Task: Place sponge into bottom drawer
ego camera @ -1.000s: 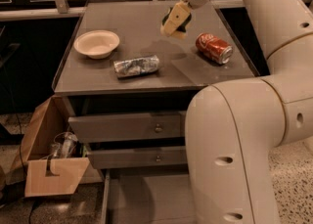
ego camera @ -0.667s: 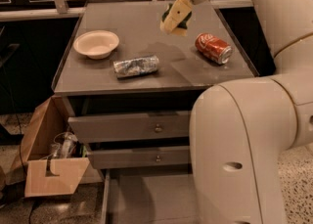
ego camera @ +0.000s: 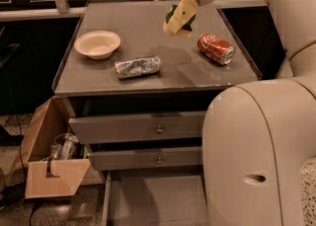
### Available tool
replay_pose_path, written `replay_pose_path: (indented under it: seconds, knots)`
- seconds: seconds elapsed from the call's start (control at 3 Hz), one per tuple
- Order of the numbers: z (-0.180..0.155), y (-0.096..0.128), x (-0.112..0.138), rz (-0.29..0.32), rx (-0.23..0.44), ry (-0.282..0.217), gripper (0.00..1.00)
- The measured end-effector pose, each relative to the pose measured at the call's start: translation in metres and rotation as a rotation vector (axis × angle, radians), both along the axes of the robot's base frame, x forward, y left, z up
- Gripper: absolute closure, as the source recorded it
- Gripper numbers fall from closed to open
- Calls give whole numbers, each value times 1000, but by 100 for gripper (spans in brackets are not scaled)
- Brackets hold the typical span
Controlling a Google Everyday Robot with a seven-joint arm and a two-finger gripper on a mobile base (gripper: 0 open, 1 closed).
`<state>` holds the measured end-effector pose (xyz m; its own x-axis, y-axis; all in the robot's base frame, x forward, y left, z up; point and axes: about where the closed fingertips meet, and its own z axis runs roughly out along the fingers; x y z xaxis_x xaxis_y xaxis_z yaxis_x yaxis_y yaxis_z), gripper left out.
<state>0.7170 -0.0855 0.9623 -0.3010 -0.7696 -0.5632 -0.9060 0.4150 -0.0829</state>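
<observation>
My gripper (ego camera: 181, 14) hangs over the back middle of the grey cabinet top (ego camera: 148, 27). It is shut on the sponge (ego camera: 174, 26), a small yellow block with a dark green face, and holds it tilted in the air above the surface. The bottom drawer (ego camera: 153, 203) is pulled open at the foot of the cabinet, a wide shallow grey tray, partly hidden on the right by my arm's large white link (ego camera: 256, 156).
On the cabinet top are a pale bowl (ego camera: 97, 44) at the left, a crumpled foil packet (ego camera: 138, 66) in the middle front and a red soda can (ego camera: 216, 49) lying at the right. Two knobbed drawers (ego camera: 159, 130) are closed. A cardboard box (ego camera: 49, 166) stands on the floor at the left.
The sponge stays held at nearly the same spot above the top. My arm's large near link has shifted to the right, uncovering more of the cabinet front.
</observation>
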Motion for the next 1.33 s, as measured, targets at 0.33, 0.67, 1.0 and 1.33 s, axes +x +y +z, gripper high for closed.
replay_pose_path:
  seconds: [0.33, 0.67, 1.0, 1.33]
  knots:
    - [4, -6, -2, -11, -4, -31, 100]
    - [30, -28, -22, -88, -11, -97, 100]
    - [65, -50, -81, -202, -1, -192, 100]
    - [65, -50, -79, -203, 0, -194, 100]
